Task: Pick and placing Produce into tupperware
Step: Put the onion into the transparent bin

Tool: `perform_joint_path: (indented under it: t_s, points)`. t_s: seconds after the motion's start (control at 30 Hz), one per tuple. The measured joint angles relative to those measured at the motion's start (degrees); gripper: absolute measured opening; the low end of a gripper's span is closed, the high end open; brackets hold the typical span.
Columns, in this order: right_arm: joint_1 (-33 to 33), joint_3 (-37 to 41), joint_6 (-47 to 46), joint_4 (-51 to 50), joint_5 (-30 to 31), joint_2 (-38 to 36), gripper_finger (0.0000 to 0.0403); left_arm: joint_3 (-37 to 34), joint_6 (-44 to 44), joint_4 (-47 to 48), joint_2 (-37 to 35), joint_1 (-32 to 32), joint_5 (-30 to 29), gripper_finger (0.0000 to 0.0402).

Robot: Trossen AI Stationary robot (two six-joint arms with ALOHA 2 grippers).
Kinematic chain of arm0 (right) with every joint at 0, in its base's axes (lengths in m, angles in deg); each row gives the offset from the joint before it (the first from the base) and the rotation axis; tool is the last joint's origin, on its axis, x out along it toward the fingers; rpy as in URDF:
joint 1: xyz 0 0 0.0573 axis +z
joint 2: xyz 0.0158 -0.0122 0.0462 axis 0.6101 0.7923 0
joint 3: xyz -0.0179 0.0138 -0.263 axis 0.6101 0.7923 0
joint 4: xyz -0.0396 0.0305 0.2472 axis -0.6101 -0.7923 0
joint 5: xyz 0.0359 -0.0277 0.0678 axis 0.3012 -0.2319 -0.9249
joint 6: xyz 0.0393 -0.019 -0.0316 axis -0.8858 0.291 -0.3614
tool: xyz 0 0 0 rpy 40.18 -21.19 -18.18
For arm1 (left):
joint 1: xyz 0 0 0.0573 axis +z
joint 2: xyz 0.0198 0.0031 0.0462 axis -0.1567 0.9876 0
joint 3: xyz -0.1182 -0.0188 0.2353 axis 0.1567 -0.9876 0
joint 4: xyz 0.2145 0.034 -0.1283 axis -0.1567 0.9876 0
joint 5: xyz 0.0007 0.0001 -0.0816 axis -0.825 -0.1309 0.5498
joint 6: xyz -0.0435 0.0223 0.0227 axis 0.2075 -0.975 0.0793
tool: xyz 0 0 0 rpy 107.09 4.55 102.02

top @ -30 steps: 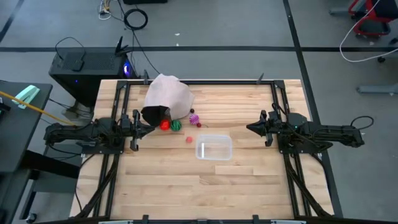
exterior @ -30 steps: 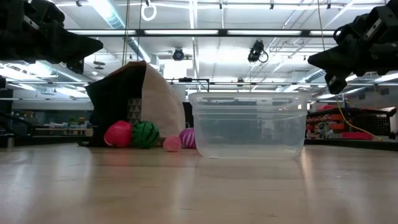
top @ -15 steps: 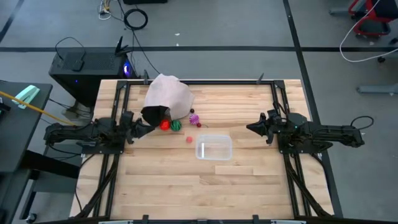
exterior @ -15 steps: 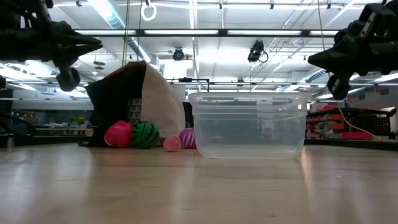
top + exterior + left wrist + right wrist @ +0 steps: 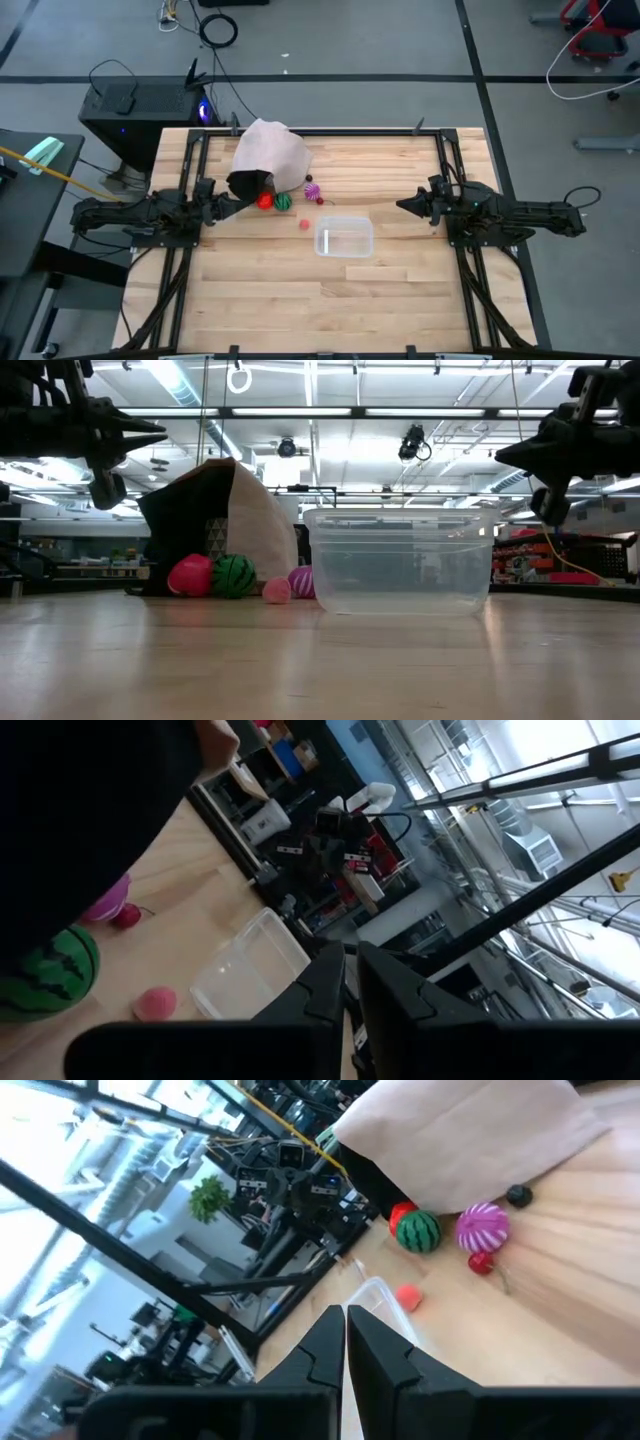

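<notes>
My left jaws (image 5: 237, 203) hang pressed together above the table near its left edge, empty, just short of the bag (image 5: 270, 156) — to start well I'd spread them, drop onto the red fruit (image 5: 264, 201) beside the green one (image 5: 284, 202) and pinch it squarely. The tub (image 5: 345, 239) sits mid-table, empty. My right jaws (image 5: 403, 206), also closed, wait level near the right edge.

The bag (image 5: 268, 155) hides its own contents; the tiny dark piece (image 5: 517, 1196) is perhaps a berry.
</notes>
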Motion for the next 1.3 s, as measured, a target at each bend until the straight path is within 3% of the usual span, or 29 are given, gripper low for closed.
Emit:
perform_joint_path:
  t_s: [0.13,0.4,0.67,0.8,0.93,1.07,1.3]
  points:
    - [-0.1,0.0,-4.1,0.1,2.9,0.0,0.0023,0.0,-2.8,0.1,0.0,0.0,-2.4,0.0032]
    - [-0.1,0.0,-11.6,9.0,16.6,0.0,0.0023,0.0,-7.3,-4.5,0.0,0.0,-13.1,0.0035]
    - [-0.1,0.0,-15.6,18.1,24.6,0.0,0.0023,1.0,-17.6,-17.0,0.0,0.0,-14.6,0.0043]
    - [-0.1,0.0,-20.7,19.4,29.7,0.1,0.0023,6.2,-26.5,-17.8,0.8,0.0,-14.9,0.0038]
    - [-0.1,0.0,-19.9,23.0,30.4,1.3,0.0023,13.2,-36.3,-17.5,4.2,0.0,-15.4,0.0033]
    - [-0.1,-2.3,-14.2,29.9,30.3,4.3,0.0023,21.2,-43.4,-17.6,10.3,0.0,-15.5,0.0034]
    - [-0.1,-16.1,-0.6,30.3,28.8,15.0,0.0023,36.0,-50.0,-17.5,25.1,0.0,-15.5,0.0043]
